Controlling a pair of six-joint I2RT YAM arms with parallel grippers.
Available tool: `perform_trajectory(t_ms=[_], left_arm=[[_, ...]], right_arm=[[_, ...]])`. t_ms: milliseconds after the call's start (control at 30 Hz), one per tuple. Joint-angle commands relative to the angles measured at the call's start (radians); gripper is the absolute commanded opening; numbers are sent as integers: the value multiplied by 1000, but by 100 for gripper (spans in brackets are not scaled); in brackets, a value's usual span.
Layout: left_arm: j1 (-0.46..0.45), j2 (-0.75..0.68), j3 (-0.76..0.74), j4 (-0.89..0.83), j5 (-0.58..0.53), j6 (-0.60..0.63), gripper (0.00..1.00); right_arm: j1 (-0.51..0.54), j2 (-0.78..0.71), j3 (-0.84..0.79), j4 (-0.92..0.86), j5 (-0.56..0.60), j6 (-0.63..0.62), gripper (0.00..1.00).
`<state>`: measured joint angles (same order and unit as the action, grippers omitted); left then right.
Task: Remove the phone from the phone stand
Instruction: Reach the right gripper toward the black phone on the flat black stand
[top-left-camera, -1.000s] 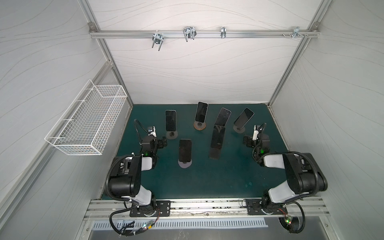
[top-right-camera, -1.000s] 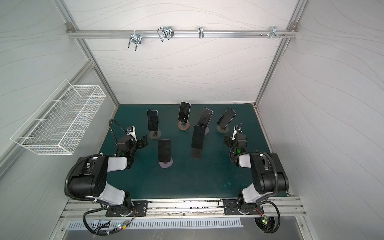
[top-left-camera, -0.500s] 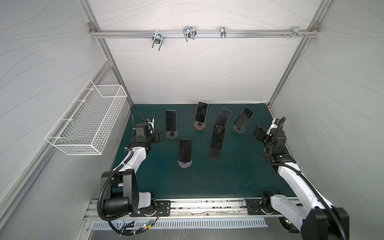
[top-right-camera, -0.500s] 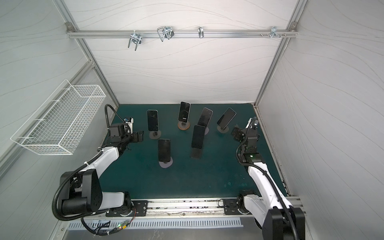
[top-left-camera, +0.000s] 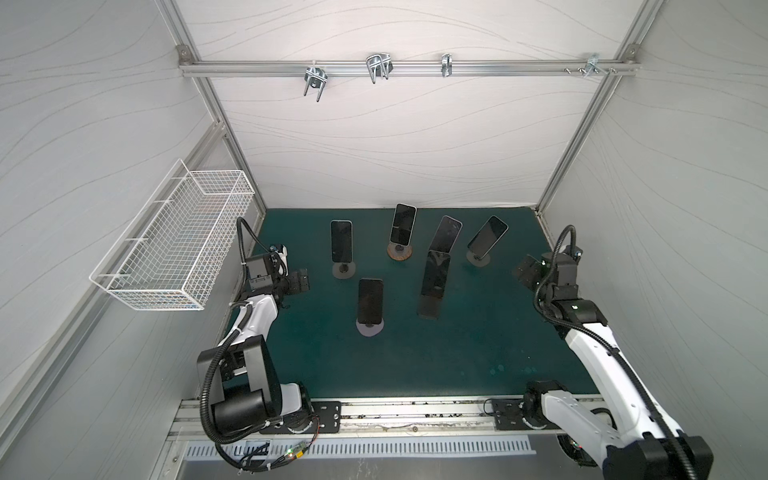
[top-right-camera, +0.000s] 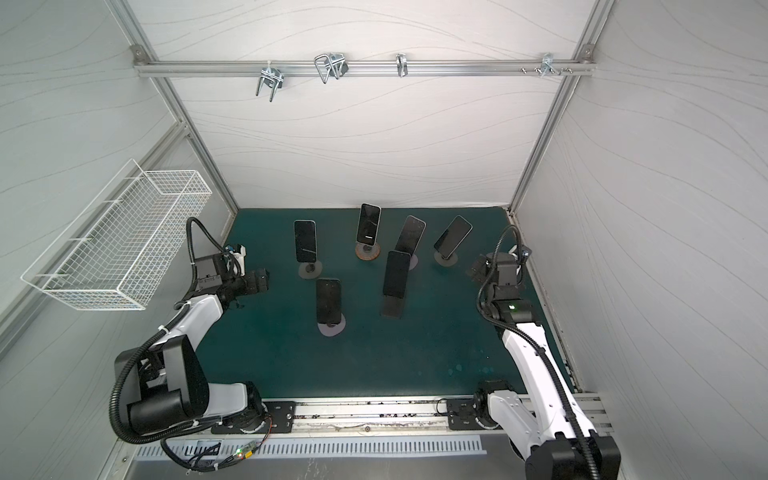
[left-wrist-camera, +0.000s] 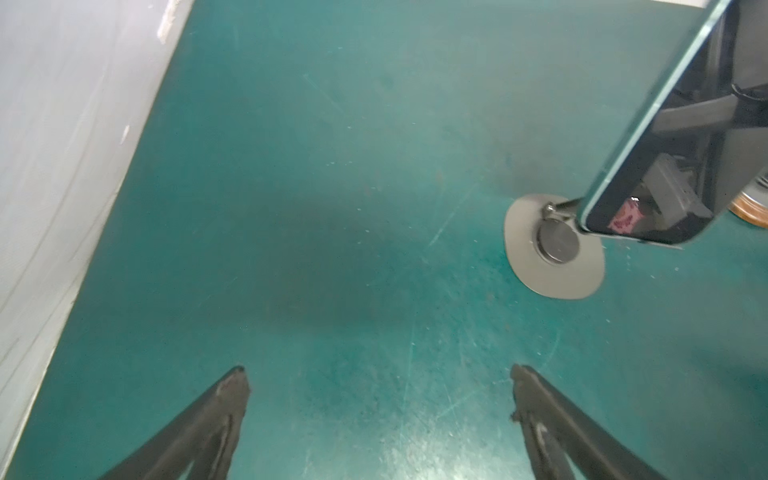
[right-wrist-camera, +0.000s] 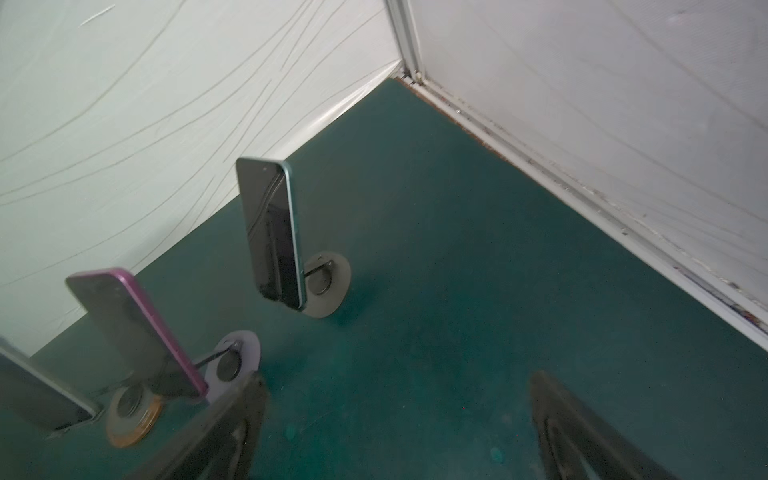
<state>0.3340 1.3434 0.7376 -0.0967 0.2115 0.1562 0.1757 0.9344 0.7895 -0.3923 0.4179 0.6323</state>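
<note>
Left hand (top-left-camera: 301, 282) and right hand (top-left-camera: 524, 272) both hang spread and empty at the frame's left and right. In the left wrist view the phone (left-wrist-camera: 685, 124) sits on its stand (left-wrist-camera: 555, 274) upper right, its top cut off.

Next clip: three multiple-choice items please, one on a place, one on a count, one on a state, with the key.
1. The wire basket hangs: A on the left wall; B on the back rail; C on the mat.
2. Count of phones in view: A four; B six; C eight.
3. The left gripper and right gripper are: A both open and empty; B both shut; C each shut on a phone.
Key: 1 A, both top views show it fixed there. 2 B, six dark screens can be counted. 3 A, each wrist view shows jaws spread with nothing between.
</note>
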Motion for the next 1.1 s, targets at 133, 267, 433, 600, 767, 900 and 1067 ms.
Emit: perform_trajectory(t_ms=[133,267,433,600,767,900,1067], left_arm=[[7,5,6,42,34,23,100],[8,6,8,39,45,29,100],[8,2,3,43,48,28,100],[8,15,16,29,51,31,100],[7,8,9,37,52,31,100],[7,5,6,40,48,29,100],[7,11,11,35,50,29,100]], right_arm=[[184,91,123,-165,85,130,99],[306,175,213,-233,147,181,99],[423,297,345,-421,238,362,99],[520,385,433,-478,282,379,99],[569,434,478,-498,275,423,99],[587,478,505,-489,250,423,99],[617,547,539,-439,202,375,99]])
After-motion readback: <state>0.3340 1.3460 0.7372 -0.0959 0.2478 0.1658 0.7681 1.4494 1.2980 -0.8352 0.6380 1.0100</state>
